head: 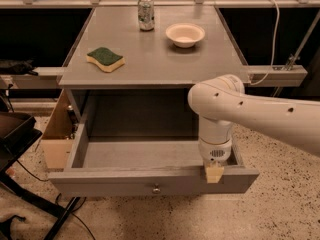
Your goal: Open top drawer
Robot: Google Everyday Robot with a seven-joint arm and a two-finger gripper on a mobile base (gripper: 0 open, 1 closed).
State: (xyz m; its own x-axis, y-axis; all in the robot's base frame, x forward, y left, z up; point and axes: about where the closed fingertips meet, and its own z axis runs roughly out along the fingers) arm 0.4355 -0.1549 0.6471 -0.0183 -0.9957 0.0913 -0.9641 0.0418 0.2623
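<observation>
Top drawer [110,182] drawn far out from under desk [160,66], deep grey box open to view, flat grey front nearest camera, small round metal knob [156,188] at centre of front. Gripper [214,173] down at right end of drawer front, tan tip on top edge of front, just inside right corner, touching it. Jaws: cannot tell how far open or whether clamped on the edge, only one tan block showing. White arm [265,114] in from right, bent downward over drawer's right side, round white wrist section just above tan tip. On desk top: green-and-yellow sponge [105,58] at left, silver can [145,13] upright at back centre, pale bowl [185,34] near can on its right, all three apart from one another. Light brown panel [55,134] at left, just beside drawer. White cable [274,31] hanging at back right. Speckled floor [280,204] below. Dark stand [15,134] at far left edge.
</observation>
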